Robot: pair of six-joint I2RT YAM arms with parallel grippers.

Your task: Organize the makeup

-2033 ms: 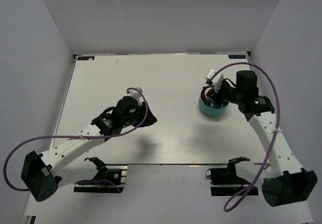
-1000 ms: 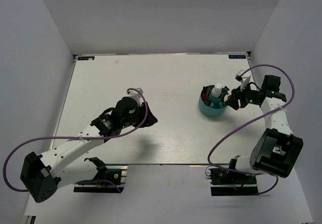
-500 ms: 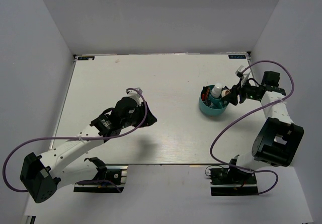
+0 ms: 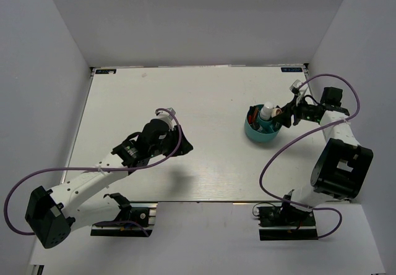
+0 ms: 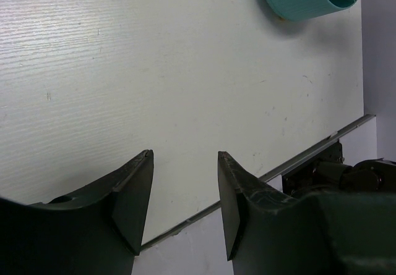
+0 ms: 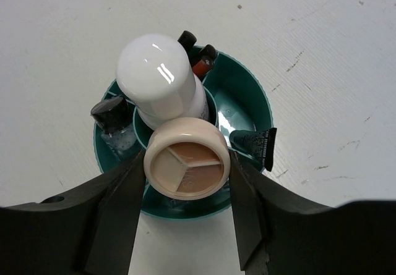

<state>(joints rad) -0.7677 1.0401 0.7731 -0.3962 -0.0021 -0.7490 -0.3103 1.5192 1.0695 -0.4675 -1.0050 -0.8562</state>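
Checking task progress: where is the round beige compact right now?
Right wrist view: the round beige compact is held by the right gripper over the teal cup, beside the white bottle.

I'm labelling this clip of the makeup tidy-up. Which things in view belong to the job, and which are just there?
Job: round beige compact, gripped by the right end effector; white bottle; red-black pencil; black tube.

Just there: teal cup holding the others; table; left end effector, open and empty.

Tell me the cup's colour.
The cup is teal, best seen in the right wrist view.
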